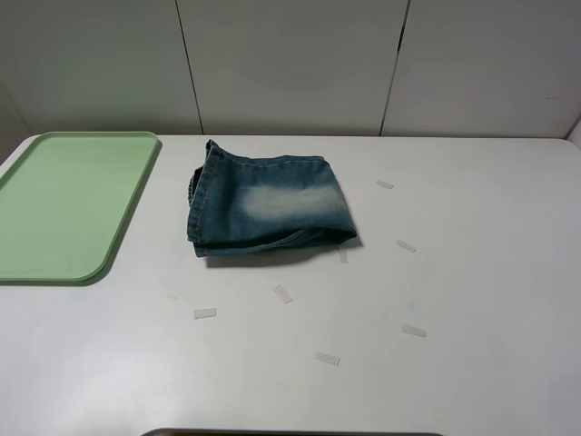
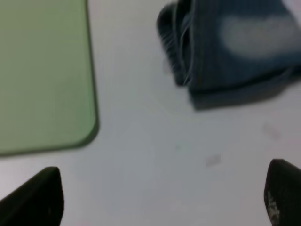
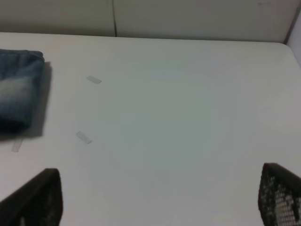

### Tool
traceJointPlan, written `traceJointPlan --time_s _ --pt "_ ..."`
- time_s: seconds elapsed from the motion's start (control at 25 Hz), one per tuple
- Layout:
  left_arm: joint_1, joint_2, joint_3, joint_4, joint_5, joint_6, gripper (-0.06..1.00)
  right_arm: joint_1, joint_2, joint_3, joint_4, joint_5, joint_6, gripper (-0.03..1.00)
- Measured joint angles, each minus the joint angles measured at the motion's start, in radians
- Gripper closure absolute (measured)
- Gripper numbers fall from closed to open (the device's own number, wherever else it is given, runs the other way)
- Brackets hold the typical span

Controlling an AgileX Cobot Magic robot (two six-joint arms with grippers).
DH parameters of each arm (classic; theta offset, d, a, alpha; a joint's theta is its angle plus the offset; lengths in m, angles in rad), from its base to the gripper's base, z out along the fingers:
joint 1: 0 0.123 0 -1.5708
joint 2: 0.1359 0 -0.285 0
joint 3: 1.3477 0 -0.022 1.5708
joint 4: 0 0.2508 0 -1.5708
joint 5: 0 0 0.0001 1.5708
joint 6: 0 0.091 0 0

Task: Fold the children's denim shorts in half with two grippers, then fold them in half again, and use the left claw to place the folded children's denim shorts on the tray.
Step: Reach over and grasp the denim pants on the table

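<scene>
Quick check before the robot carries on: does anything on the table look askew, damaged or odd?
Nothing spilled or damaged. The folded denim shorts lie on the table beside the green tray, not on it, their layers slightly uneven at the near edge. Small pale tape strips lie scattered around them at odd angles.

Soft, even overhead light covers the white table [image 1: 472,300]; the folded faded blue denim shorts [image 1: 268,204] throw a narrow dark shadow along their near edge. The exterior high view is sharp. The left wrist view is blurred throughout, smearing the pale green plastic tray [image 2: 42,70] and the black fingertips [image 2: 40,197] of the left gripper [image 2: 162,200]. The right wrist view is mildly soft.
</scene>
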Motion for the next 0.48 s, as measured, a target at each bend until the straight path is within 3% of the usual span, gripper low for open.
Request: traceJointPlan --time_s 0.48 --pt "0.0 0.496 -0.053 -0.237 -0.281 0.135 0.1 0.0 0.0 0.0 0.0 0.0 0.0 0.34"
